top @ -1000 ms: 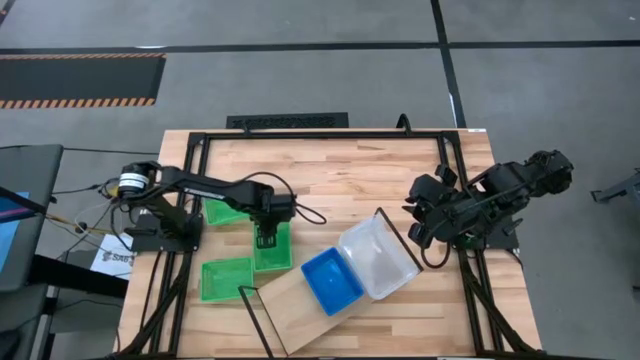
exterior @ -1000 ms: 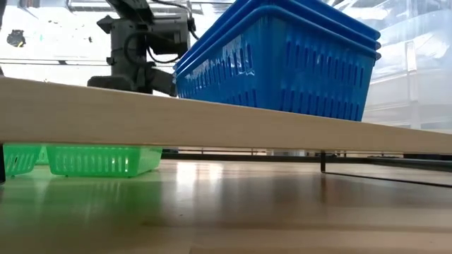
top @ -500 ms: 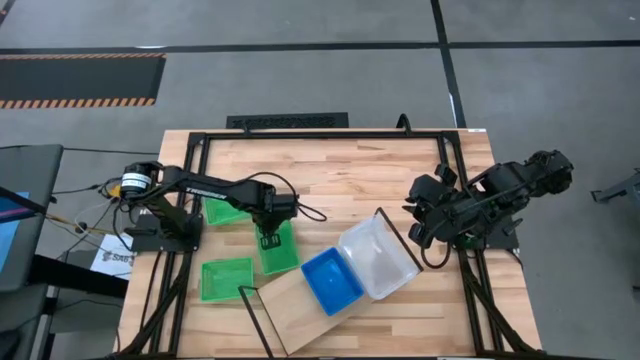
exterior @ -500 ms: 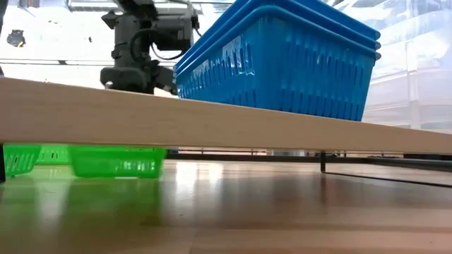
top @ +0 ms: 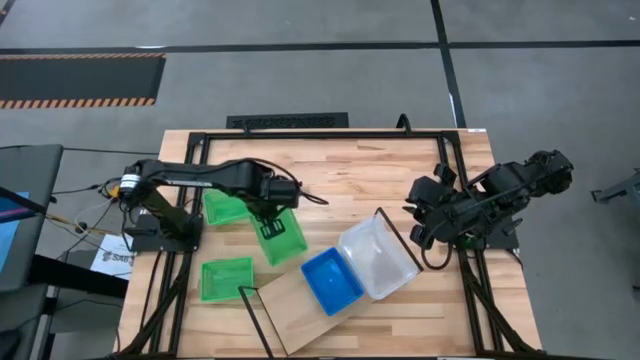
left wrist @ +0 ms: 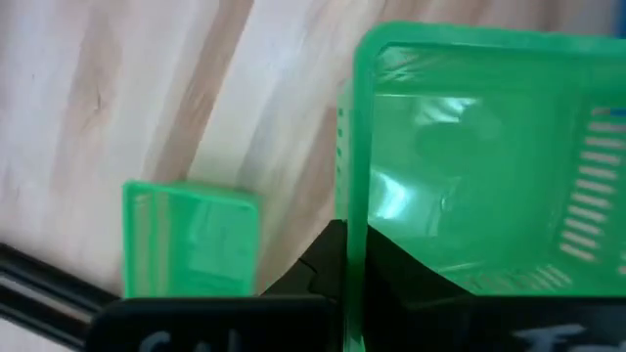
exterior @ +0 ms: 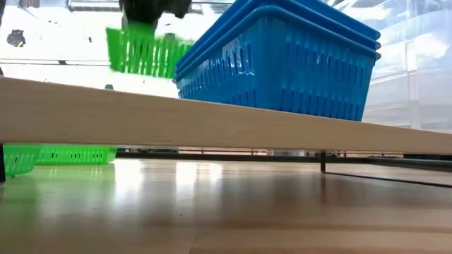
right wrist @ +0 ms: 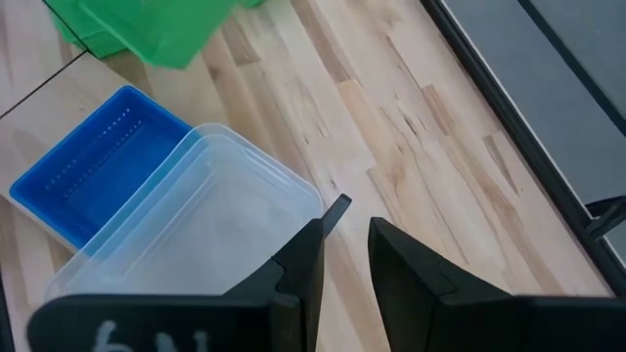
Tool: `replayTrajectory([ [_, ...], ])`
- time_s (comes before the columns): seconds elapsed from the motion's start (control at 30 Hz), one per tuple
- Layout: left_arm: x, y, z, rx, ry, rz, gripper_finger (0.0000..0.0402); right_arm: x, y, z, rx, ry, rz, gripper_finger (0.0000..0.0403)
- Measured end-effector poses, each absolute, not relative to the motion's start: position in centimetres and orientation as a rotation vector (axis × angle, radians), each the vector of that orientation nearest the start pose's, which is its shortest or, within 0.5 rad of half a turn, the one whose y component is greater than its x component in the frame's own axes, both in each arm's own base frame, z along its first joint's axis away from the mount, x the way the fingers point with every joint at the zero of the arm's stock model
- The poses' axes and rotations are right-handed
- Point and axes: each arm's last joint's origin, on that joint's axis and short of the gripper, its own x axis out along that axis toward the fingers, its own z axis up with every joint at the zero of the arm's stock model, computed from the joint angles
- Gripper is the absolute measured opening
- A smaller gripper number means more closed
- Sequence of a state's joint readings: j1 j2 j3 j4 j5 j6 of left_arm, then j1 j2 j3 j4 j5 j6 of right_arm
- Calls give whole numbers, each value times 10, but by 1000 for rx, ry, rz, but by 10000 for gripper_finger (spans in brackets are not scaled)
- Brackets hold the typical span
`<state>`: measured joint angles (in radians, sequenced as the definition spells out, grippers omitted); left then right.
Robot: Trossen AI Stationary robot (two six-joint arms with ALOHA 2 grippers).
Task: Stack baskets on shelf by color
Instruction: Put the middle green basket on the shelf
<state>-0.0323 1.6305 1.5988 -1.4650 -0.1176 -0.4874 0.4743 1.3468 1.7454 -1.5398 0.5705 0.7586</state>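
My left gripper (top: pixel 268 212) is above the table's left half, shut on a green basket (top: pixel 283 238) that hangs in the air (exterior: pixel 145 53). Two more green baskets rest bottom-down on the table, one farther back (top: pixel 225 208) and one nearer (top: pixel 227 278). The shelf (top: pixel 290 305) lies aslant near the front edge. On it stand nested blue baskets (top: pixel 332 280) and a clear basket (top: pixel 378 258). My right gripper (right wrist: pixel 344 256) waits open above the table's right side, with nothing between its fingers. My left gripper pinches one side wall of the green basket at its rim (left wrist: pixel 358 186), with one finger inside the basket and one outside (left wrist: pixel 318 269). The fingers come from above, pointing down. The basket hangs below them, lifted clear of the table, its open side up.
A black metal frame (top: pixel 320 135) runs around the tabletop. The shelf's black wire end frames (top: pixel 262 318) stand up at both its ends. Bare wood lies across the table's far middle (top: pixel 350 175). The shelf plank (exterior: pixel 212 120) fills the low view's foreground.
My left gripper has taken hold of the green basket and gone straight up, rolling a little at the wrist. The basket, which lay flat on the table, is now lifted clear and turned somewhat askew. The right arm has kept still.
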Motion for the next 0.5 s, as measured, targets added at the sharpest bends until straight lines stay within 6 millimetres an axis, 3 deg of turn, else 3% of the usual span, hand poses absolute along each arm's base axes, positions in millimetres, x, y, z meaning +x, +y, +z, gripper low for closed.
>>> replayTrajectory([
  [0.13, 286, -32, 362, -372, 1326, 440, 0, 187, 79, 428, 120, 875, -432, 106],
  [0.23, 282, -55, 380, -437, 1251, 432, 0, 187, 79, 428, 120, 875, -431, 106],
  [0.5, 278, -115, 370, -584, 1177, 427, 0, 187, 80, 427, 128, 887, -417, 106],
])
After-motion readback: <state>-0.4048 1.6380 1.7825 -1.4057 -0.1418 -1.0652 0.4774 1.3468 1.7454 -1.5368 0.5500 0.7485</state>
